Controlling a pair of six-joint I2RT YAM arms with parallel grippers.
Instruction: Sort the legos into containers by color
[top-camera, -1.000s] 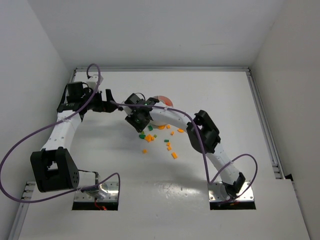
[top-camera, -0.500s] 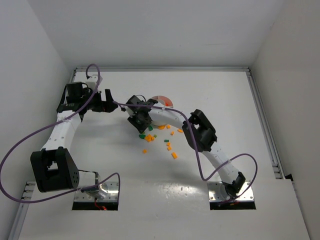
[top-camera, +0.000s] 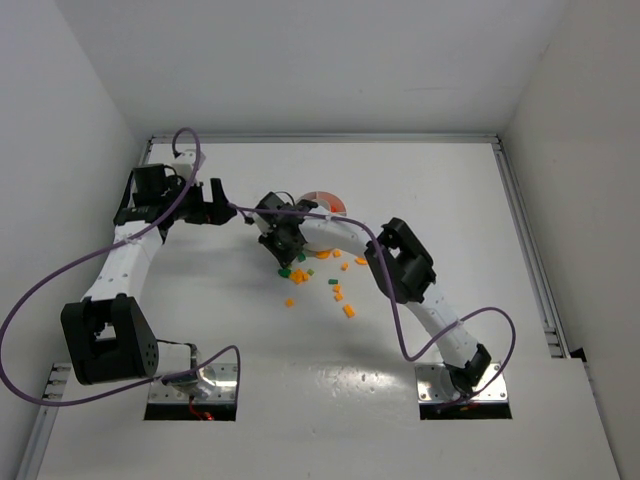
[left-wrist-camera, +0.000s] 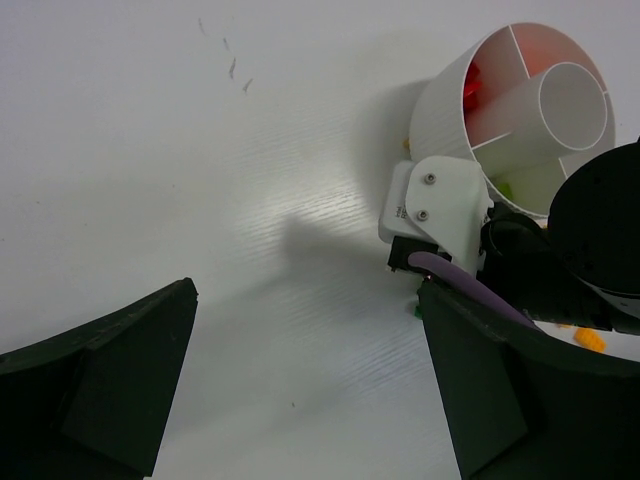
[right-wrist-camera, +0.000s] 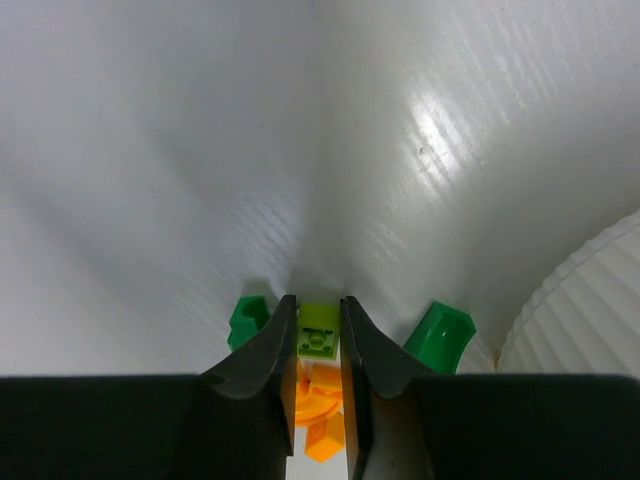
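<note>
place: robot lab cell | evidence: plain white walls (top-camera: 70, 100); white table (top-camera: 430, 190); mounted robot arm (top-camera: 125, 265)

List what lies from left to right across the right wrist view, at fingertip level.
small dark green brick → a claw finger → lime green brick, between the two fingers → the other claw finger → curved dark green brick → ribbed wall of the white dish

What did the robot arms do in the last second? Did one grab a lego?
The right gripper squeezed shut on a light green lego, and its arm's elbow slid slightly left. The left gripper stayed wide open and still. The white dish and loose orange legos did not move.
</note>
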